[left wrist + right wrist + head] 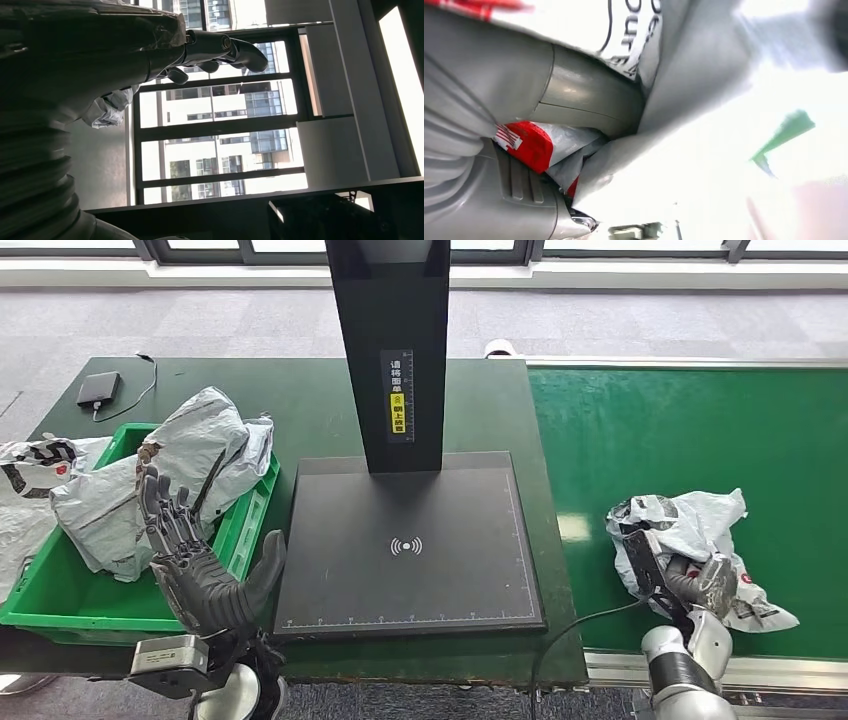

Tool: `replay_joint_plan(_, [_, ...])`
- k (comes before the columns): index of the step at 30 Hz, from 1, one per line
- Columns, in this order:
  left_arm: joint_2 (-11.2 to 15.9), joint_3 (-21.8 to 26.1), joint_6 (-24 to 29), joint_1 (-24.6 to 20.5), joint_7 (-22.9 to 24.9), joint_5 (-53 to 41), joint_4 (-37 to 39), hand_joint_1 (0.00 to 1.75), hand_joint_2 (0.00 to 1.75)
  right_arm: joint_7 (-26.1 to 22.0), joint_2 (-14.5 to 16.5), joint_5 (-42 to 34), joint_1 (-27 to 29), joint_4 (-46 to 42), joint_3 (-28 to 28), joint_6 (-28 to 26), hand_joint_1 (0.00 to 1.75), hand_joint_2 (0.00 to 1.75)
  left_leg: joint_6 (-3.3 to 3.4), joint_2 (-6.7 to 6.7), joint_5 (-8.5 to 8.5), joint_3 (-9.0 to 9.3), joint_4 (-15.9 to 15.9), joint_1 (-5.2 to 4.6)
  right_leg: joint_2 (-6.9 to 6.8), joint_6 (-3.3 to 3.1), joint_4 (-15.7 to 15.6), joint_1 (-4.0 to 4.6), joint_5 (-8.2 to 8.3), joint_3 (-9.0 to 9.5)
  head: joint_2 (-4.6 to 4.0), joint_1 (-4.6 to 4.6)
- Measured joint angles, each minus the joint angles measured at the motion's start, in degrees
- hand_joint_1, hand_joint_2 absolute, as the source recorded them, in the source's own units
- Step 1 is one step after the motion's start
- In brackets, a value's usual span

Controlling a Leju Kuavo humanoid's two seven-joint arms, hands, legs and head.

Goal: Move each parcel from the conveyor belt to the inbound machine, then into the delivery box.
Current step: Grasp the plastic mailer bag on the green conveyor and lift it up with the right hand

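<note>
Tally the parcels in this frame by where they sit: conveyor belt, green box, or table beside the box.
On the conveyor belt: 1, the white parcel at the right hand
In the green box: 2 grey parcels
Beside the box: 1 parcel
Total: 4

Parcel (690, 530): crinkly glossy plastic film, white w/ red print. Conveyor belt (700, 440) matt green; inbound machine (410, 540) smooth matt black.

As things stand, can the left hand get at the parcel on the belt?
Probably not. The left hand is raised by the green box, and the scanner's platform lies between it and the parcel, which the right hand already grips.
</note>
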Motion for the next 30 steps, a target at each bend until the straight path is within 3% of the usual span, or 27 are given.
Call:
replay_joint_plan(5, [0.02,0.0,-0.5,-0.1,0.0,0.22,0.26,0.0,1.75,-10.56,7.33,-14.78,3.67,-15.35,2.47,1.65,1.75,1.75,-0.05,-0.18,0.03,-0.05,-0.03,0.05,-0.13,-0.06,0.02,0.04,-0.07,0.0,0.0,0.01])
replay_joint_plan(11, [0.12,-0.01,-0.56,-0.15,0.0,0.04,0.29,0.0,1.75,-13.02,13.3,-21.73,8.81,-32.31,11.67,2.15,1.75,1.75,-0.1,-0.08,-0.01,-0.06,-0.04,0.04,0.0,-0.09,0.03,0.02,-0.12,-0.09,-0.01,0.0])
replay_joint_plan(18, [0.14,0.0,-0.55,-0.16,0.0,0.01,0.29,0.0,1.75,-13.09,15.42,-22.26,10.51,-39.15,15.06,2.26,1.75,1.75,-0.1,-0.1,-0.02,-0.07,-0.03,0.0,-0.02,-0.08,0.03,-0.02,-0.12,-0.07,-0.01,0.0])
replay_joint_plan(22, [0.15,0.0,-0.12,-0.15,0.0,-0.02,0.28,0.0,1.75,-16.68,16.31,-26.32,11.01,-40.89,16.49,2.12,1.75,1.75,-0.1,-0.08,-0.02,-0.08,-0.03,-0.01,-0.01,-0.08,0.03,-0.02,-0.11,-0.07,0.01,0.0])
replay_joint_plan(30, [0.16,-0.39,1.03,-0.31,0.0,-0.93,0.84,0.0,1.75,-15.89,17.86,-29.63,9.15,-38.76,26.66,0.37,1.75,1.75,-0.12,0.07,-0.02,-0.06,-0.08,0.06,0.08,-0.11,0.05,0.05,-0.11,-0.12,-0.01,0.0])
